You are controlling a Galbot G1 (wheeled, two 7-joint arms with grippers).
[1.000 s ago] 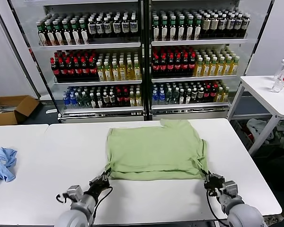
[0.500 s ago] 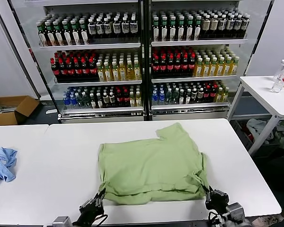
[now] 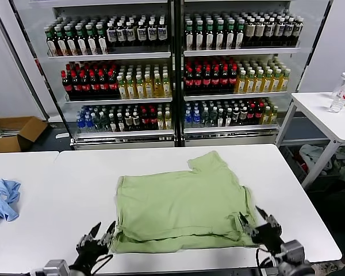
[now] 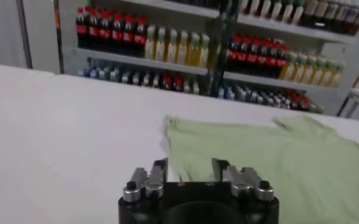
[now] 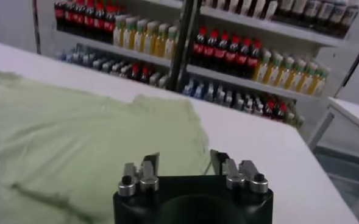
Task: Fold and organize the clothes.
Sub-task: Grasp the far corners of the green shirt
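Observation:
The pale sage-green shirt (image 3: 181, 207) lies folded on the white table (image 3: 63, 190), one sleeve sticking out at its far right. No print shows. My left gripper (image 3: 98, 237) is open and empty just off the shirt's near left corner. My right gripper (image 3: 254, 221) is open and empty at the near right corner. The shirt also shows in the left wrist view (image 4: 270, 158), beyond that gripper (image 4: 185, 167). In the right wrist view the shirt (image 5: 75, 140) spreads ahead of that gripper (image 5: 184, 159).
A blue cloth (image 3: 1, 198) lies on the table at far left. Drink coolers (image 3: 172, 69) stand behind. A cardboard box (image 3: 14, 132) sits on the floor at left. A side table with a water bottle (image 3: 340, 92) stands at right.
The shirt was dragged toward the near edge of the table. Both grippers, shut on its near corners before, have let go and now stand open.

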